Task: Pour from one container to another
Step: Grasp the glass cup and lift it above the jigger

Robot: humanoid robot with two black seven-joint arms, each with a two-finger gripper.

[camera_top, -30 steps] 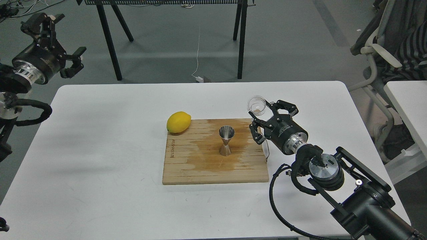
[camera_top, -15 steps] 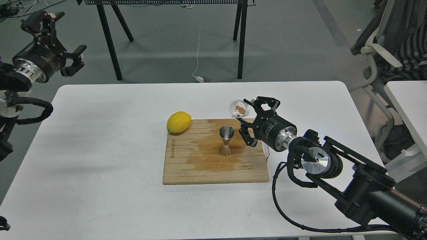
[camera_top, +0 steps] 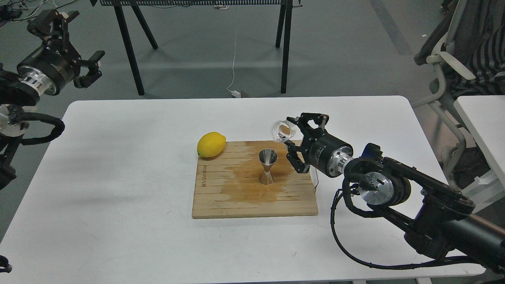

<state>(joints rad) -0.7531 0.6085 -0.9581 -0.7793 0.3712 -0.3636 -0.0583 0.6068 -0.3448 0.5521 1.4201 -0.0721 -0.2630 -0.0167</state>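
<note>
The clear glass cup (camera_top: 281, 131) hangs tilted on its side above the board, its mouth turned left, just up and right of the steel jigger (camera_top: 268, 166). My right gripper (camera_top: 292, 133) is shut on the glass cup. A small brownish bit of the board shows through the cup. The jigger stands upright in the middle of the wooden cutting board (camera_top: 221, 197), on a wet stain. My left gripper (camera_top: 77, 49) is raised far off at the upper left, beyond the table's edge, open and holding nothing.
A yellow lemon (camera_top: 211, 144) rests at the board's back left corner. The white table (camera_top: 118, 177) carries the board. Black table legs (camera_top: 130, 51) stand behind, and a chair (camera_top: 453, 59) at the far right.
The right gripper carried the glass cup leftward from beside the board to just above the jigger and tipped it further onto its side. The left arm shifted slightly.
</note>
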